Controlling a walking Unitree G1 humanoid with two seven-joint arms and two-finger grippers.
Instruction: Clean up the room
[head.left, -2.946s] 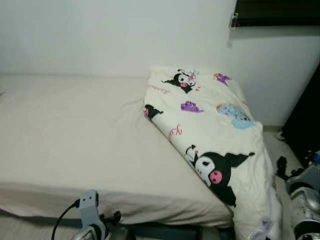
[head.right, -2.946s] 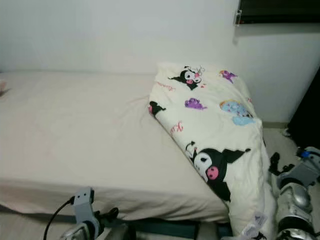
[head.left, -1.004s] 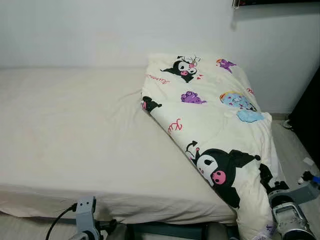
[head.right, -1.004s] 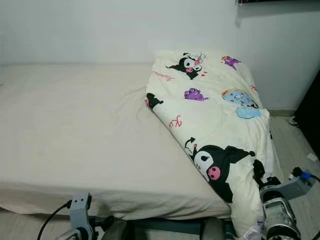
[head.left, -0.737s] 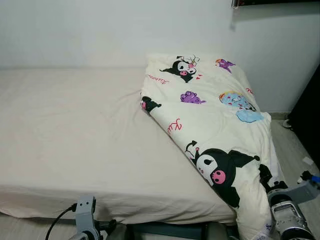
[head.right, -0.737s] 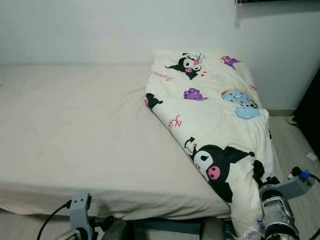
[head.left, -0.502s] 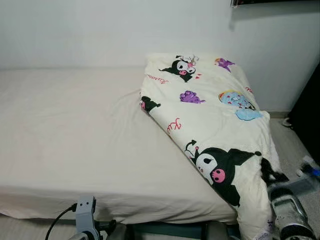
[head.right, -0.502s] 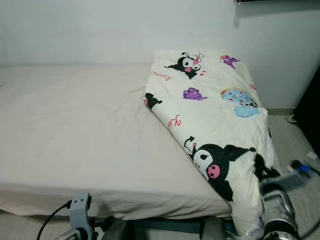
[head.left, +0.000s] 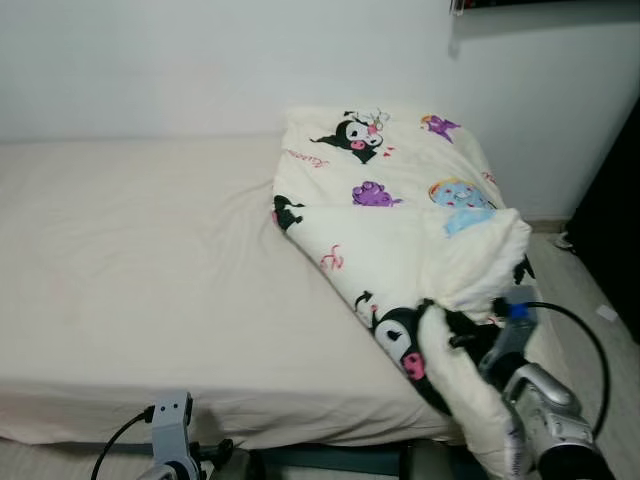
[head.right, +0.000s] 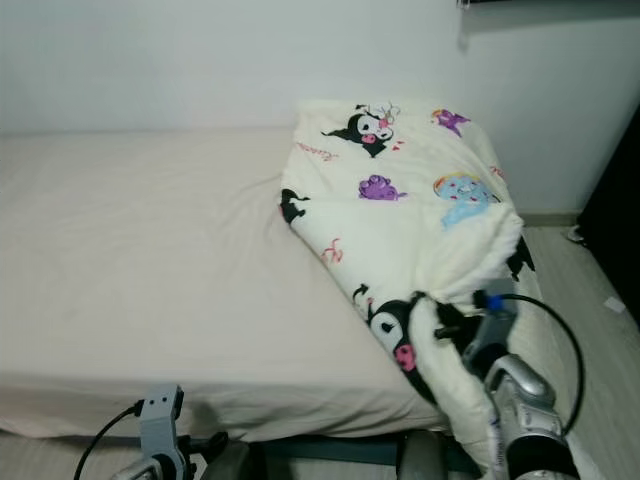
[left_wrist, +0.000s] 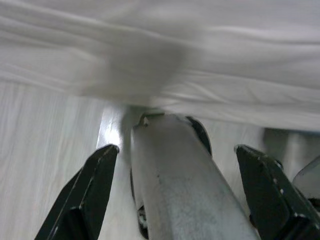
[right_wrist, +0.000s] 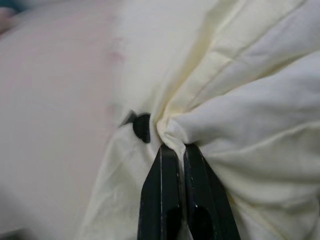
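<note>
Cream duvet (head.left: 400, 210) printed with cartoon characters, heaped right of centre on the bed (head.left: 130, 270), near corner bunched and folded upward, lower edge hanging off.

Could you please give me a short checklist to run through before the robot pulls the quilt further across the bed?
1. Right gripper grip on the cartoon-print quilt: fingers pinched shut on a bunched fold. Ok.
2. Amount of fabric held: only a small gather sits between the fingers, so it may slip under load. Cannot tell.
3. Quilt lifted off the bed's right edge: the corner is raised and folded over. Ok.
4. Mattress to the left free to receive the quilt: bare sheet. Ok.
5. Left gripper ready to help: open, low beside the bed, holding nothing. Not ok.
6. Right arm's cable clear of the quilt: it loops close by. Cannot tell.
</note>
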